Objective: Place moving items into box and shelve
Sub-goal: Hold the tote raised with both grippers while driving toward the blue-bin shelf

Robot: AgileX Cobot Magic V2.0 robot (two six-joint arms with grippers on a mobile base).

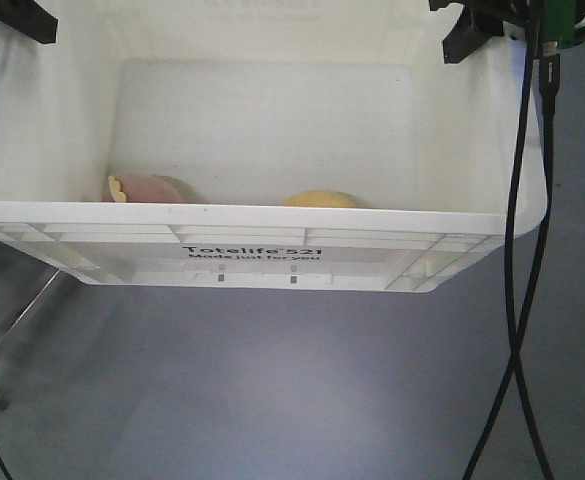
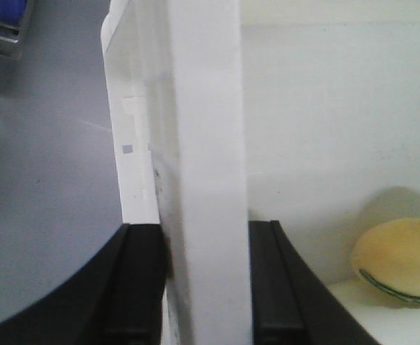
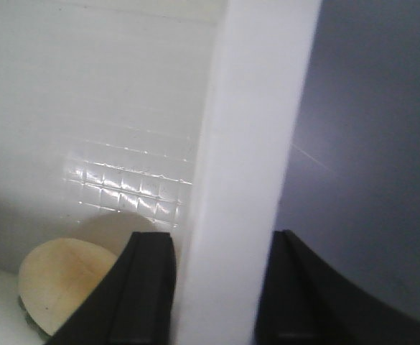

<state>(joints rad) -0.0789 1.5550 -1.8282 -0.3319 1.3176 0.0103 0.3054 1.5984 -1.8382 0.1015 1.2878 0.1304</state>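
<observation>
Exterior front-facing view: one white plastic box (image 1: 292, 215), open-topped, its near rim printed "Totelife", spanning most of the frame. Grey floor (image 1: 272, 400) shows below its near edge.

Contents, near wall: one pinkish rounded item (image 1: 147, 188) at the left; one yellow rounded item (image 1: 319, 199) right of centre. The two lie well apart, both partly hidden by the rim.

Left gripper (image 1: 17, 20): black, at the box's far left corner. In the left wrist view its fingers (image 2: 141, 287) stand on either side of the box's left wall, pressed against it with no gap, so it is clamped on the box. Inside, to the right, lies a toy burger (image 2: 400, 259), a yellow bun with a green band.

Right gripper (image 1: 482, 30): black, at the far right corner. In the right wrist view its fingers (image 3: 148, 287) likewise pinch the right wall from both sides. A tan round item (image 3: 62, 277) lies inside at lower left; which of the contents it is cannot be told.

Two black cables (image 1: 517, 300) hang down at the right, crossing near the bottom.
</observation>
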